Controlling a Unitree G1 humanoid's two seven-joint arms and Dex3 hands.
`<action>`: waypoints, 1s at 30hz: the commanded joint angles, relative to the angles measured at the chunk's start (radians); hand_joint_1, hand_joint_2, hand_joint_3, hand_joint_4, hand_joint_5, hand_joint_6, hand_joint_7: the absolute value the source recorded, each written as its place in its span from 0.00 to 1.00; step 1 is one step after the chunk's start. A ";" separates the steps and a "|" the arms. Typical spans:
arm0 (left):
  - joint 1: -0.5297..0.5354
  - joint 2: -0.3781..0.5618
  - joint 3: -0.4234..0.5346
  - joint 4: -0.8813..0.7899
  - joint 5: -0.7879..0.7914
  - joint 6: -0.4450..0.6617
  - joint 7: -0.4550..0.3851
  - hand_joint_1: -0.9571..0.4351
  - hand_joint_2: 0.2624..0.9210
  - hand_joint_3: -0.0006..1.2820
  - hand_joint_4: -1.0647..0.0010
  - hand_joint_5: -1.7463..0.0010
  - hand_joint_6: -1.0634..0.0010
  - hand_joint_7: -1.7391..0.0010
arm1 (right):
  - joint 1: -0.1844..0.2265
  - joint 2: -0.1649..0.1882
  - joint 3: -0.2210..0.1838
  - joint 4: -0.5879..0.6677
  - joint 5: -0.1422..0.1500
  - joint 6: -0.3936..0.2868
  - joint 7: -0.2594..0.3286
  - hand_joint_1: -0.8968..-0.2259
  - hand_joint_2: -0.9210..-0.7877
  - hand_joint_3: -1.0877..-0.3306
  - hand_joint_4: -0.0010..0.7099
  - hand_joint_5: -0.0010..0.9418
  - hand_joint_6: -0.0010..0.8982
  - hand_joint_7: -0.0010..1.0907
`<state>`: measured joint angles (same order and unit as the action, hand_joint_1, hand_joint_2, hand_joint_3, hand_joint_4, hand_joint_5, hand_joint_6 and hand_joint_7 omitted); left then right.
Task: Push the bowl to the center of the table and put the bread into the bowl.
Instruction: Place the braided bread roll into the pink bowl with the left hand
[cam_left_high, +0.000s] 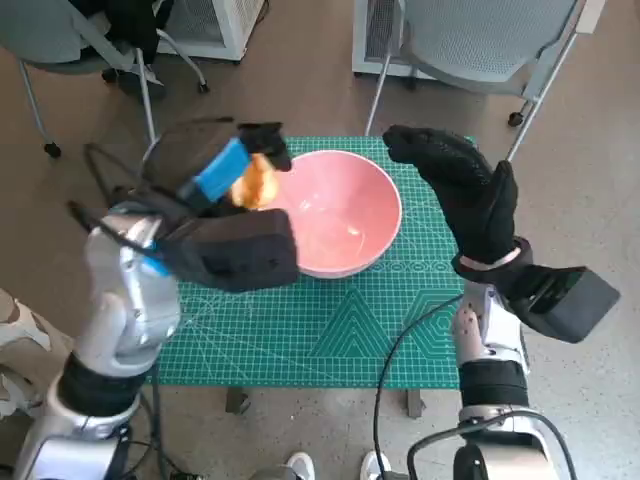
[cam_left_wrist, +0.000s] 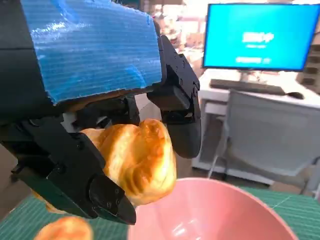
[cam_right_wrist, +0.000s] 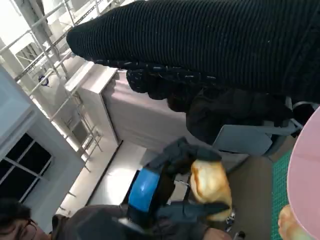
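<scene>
The robot's blue-taped black left hand (cam_left_high: 232, 172) grips a golden, glossy bread roll (cam_left_high: 257, 182) above the rim of the round pink bowl (cam_left_high: 340, 212), which sits mid-way on the green cutting mat (cam_left_high: 340, 330); the black-gloved right hand (cam_left_high: 462, 190) hovers beside the bowl, fingers spread, holding nothing

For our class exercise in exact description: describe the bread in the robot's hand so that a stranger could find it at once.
Start at the green cutting mat and its pink bowl. At the bowl's left rim, the blue-taped left hand holds the bread, a golden, glossy puffed roll. Another golden piece lies on the mat; this one is held above it.
</scene>
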<state>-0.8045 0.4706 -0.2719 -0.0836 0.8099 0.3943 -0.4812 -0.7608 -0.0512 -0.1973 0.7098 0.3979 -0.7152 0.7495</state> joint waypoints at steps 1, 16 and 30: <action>-0.080 -0.025 -0.019 0.084 -0.012 -0.037 0.026 0.69 0.93 0.06 0.24 0.40 0.38 0.36 | 0.001 -0.008 -0.003 0.012 -0.006 -0.003 -0.013 0.35 0.00 0.26 0.14 0.01 0.00 0.28; -0.235 -0.108 -0.072 0.422 -0.042 -0.131 0.093 0.69 0.94 0.06 0.28 0.32 0.33 0.43 | -0.028 -0.005 -0.003 0.054 -0.010 -0.027 -0.024 0.35 0.00 0.26 0.13 0.01 0.00 0.27; -0.291 -0.147 -0.088 0.583 -0.074 -0.205 0.137 0.69 0.95 0.07 0.33 0.29 0.34 0.43 | -0.058 0.007 -0.009 0.107 0.003 -0.036 -0.011 0.35 0.00 0.26 0.13 0.00 0.00 0.27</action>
<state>-1.0482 0.3324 -0.3577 0.4735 0.7525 0.2119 -0.3659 -0.8150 -0.0529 -0.2016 0.7953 0.3927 -0.7523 0.7315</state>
